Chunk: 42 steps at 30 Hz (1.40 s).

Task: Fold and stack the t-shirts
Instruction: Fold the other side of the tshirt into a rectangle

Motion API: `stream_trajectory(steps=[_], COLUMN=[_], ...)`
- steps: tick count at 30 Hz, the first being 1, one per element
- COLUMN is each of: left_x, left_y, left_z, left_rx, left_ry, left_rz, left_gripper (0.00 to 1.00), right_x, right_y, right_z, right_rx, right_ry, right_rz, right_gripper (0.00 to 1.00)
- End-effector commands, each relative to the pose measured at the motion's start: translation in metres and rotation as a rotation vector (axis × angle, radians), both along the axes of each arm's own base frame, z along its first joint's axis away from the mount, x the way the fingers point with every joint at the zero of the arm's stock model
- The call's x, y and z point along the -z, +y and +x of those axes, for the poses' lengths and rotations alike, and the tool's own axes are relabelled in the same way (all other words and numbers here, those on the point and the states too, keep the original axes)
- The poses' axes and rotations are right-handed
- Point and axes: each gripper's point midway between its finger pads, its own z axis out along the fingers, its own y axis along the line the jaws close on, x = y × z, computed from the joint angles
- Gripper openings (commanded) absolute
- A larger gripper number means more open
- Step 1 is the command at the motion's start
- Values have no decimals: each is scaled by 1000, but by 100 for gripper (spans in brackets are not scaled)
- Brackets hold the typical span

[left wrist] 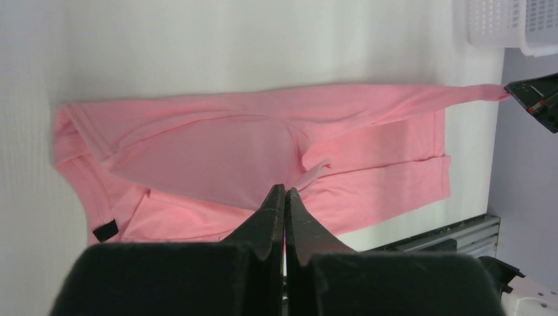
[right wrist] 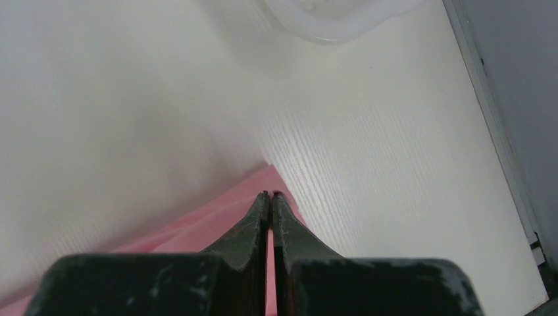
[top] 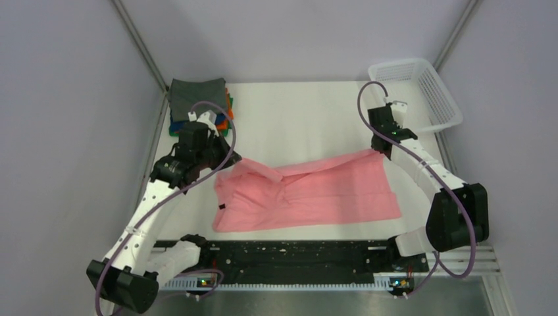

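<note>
So the pink t-shirt (top: 316,191) is laid out in the middle of the tabletop (top: 296,112), a bit closer to the near edge. Its long axis runs left to right, skewed slightly so the right end sits nearer the far edge. What looks like the neck end is pointed at the left edge, with a small black tag (top: 222,207) showing near the near-left corner of the cloth, and the straight hem is pointed at the right edge. The far-right corner of the shirt is drawn out to a point and pinched in the right gripper (right wrist: 270,195), whose jaws are pressed together on the pink cloth. The left gripper (left wrist: 284,194) is held over the far-left part of the shirt, jaws also together; a lighter fold of the shirt is pulled up to its tips, so it looks clamped on the cloth too. The far edge of the shirt is stretched fairly taut between the two. Tucked in the far-left corner is the stack of folded t-shirts (top: 201,105), topped by a dark grey t-shirt (top: 196,95), with blue, orange and green edges peeking out below. A white mesh basket (top: 421,89) is parked at the far-right corner.
</note>
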Motion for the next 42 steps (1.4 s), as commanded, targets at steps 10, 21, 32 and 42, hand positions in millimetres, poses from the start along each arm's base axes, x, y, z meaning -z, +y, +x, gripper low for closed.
stream_trajectory(steps=[10,21,32,42], left_x=[35,110,90,150], left_y=[4,7,-13,-46], left_z=[-49,-115,-103,-32], left_rx=[75,86,140,50], left_ry=[32,290,169,377], left_rz=[-8,-64,-183,-257], left_gripper=[0,21,99,99], right_x=[0,48,26,52], right_y=[-16,-27,0,129], right_z=[-48,-102,-81,-62], right_rx=[34,152,10,-527], right_ry=[42,209,75,-25], right_rz=[-9,-2,129,657], right_gripper=[0,35,97,99])
